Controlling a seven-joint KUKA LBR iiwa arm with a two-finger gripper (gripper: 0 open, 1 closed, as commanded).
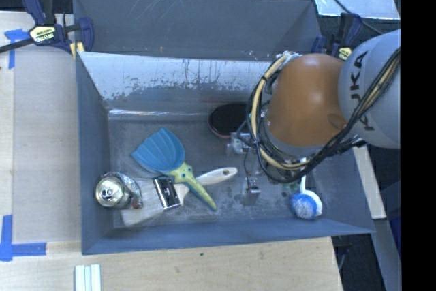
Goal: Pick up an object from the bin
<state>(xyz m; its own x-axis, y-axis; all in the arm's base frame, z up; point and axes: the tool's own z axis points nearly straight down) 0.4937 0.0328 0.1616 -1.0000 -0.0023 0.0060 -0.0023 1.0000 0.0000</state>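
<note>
— Hovering where, exactly?
— I see the gripper (251,191) low over the bare floor of the bin (170,71), just right of the pale brush handle (218,176). A blue-and-white round thing (305,205) lies near on its other side.
— Holding anything?
— I cannot tell, nor how far open it is.

Lit evenly from above, mod. bright. Glare on crushed shiny silver can (112,191) at 8 o'clock; soft shadow under rounded orange arm cover (303,102) at 3 o'clock.
</note>
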